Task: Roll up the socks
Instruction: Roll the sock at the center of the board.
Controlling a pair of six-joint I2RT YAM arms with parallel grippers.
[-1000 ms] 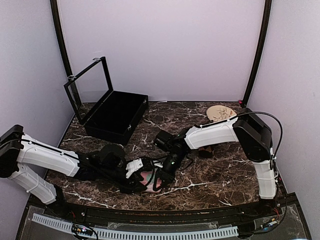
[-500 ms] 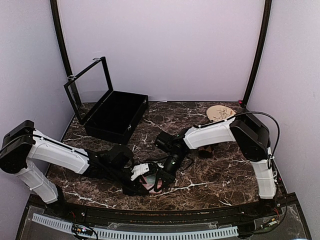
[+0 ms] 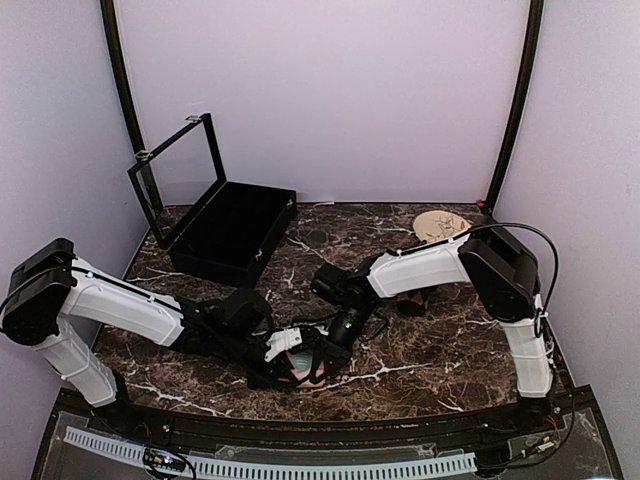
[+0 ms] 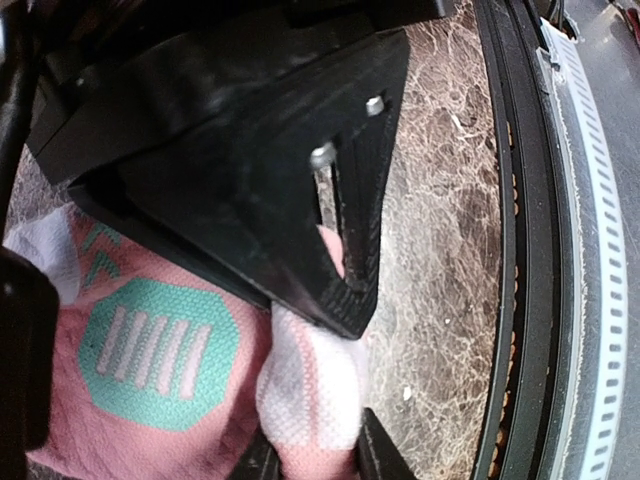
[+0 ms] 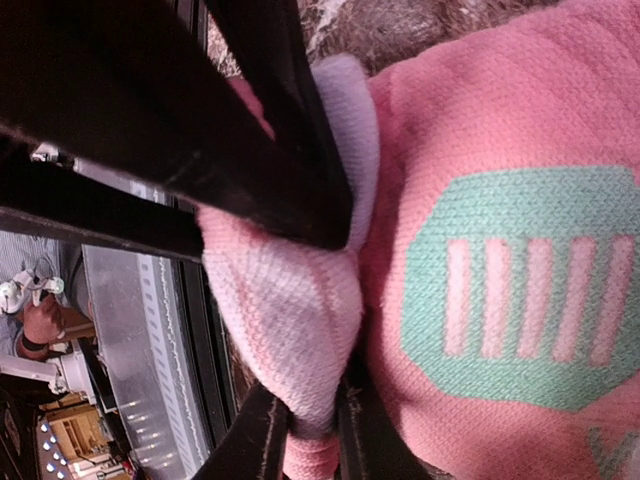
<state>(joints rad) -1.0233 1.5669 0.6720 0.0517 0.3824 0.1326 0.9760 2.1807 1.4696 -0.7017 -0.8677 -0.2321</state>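
Note:
A pink sock (image 3: pixel 306 368) with pale green patches lies bunched on the marble table near the front edge, between both grippers. In the left wrist view its green octagon patch (image 4: pixel 160 365) faces up. A pale fold (image 4: pixel 315 390) of the sock is between the jaws of my left gripper (image 4: pixel 318 455), which is not yet shut on it. My right gripper (image 5: pixel 312 435) is shut on a pale fold (image 5: pixel 290 330) of the same sock, close against the left one. From above, the left gripper (image 3: pixel 288 358) and right gripper (image 3: pixel 325 352) meet over the sock and hide most of it.
An open black case (image 3: pixel 235 232) with its lid raised stands at the back left. A round tan plate (image 3: pixel 440 224) lies at the back right. A small dark object (image 3: pixel 408 304) sits under the right forearm. The table's front rail (image 4: pixel 520 250) runs close beside the sock.
My left arm has reached to the right and its jaws have narrowed onto a fold of the pink sock. The right gripper has kept its hold and barely moved.

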